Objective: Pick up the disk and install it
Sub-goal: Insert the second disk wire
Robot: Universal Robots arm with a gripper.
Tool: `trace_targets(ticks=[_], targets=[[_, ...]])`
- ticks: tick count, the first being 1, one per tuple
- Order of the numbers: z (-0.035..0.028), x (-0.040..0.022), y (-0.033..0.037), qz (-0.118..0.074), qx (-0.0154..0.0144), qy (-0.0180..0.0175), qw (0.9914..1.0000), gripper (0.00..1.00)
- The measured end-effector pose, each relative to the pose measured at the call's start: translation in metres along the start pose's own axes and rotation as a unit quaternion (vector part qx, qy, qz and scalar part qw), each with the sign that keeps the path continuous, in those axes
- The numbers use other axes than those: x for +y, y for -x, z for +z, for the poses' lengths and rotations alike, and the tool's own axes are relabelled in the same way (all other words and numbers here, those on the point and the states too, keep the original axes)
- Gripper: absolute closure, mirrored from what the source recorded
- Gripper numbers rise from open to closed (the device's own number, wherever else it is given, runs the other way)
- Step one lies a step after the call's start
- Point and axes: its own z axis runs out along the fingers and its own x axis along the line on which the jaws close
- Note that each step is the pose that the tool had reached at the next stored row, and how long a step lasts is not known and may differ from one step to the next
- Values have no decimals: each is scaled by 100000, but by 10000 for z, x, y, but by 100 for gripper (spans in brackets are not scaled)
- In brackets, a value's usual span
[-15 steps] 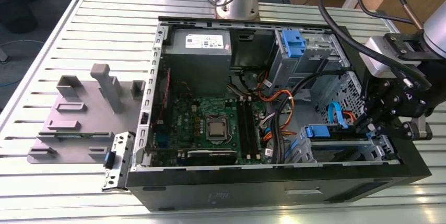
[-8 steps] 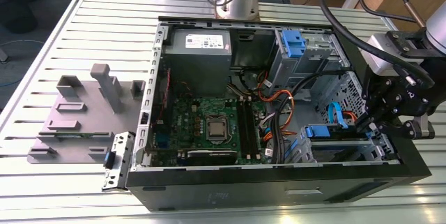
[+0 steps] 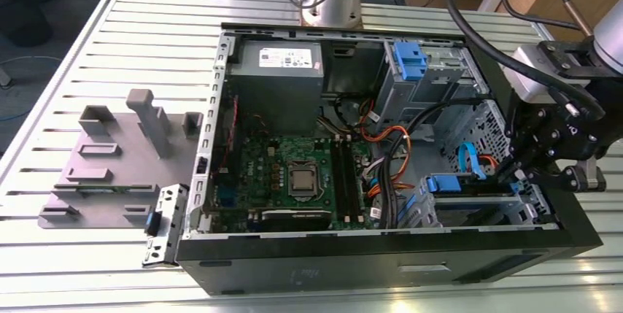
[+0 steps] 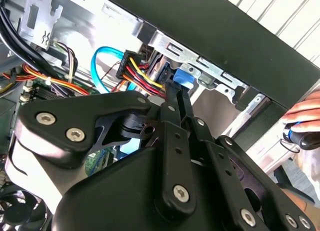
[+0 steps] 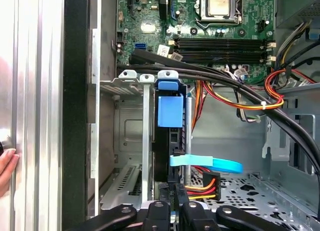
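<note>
Disk [image 5: 169,111] sits edge-on in the drive cage [image 5: 127,121] at the case [image 3: 389,254] front corner, blue tab showing. Gripper [image 5: 172,211] is right at its rear edge by the cables; jaws' state: can't tell. Case on worktop [image 3: 58,254].

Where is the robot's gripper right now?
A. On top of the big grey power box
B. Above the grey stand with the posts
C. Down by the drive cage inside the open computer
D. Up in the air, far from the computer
C. In the exterior view the gripper reaches into the computer case beside the blue-tabbed disk, which sits in the metal drive cage, seen in the first wrist view.
</note>
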Motion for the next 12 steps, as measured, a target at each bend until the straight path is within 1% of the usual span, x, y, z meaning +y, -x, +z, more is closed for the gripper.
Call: trace_targets(ticks=[4,9,12], targets=[[1,5,12,7,-3,1,100000,84],[1,36,13,10,-3,-18,100000,84],[2,37,20,1,2,-21,100000,84]])
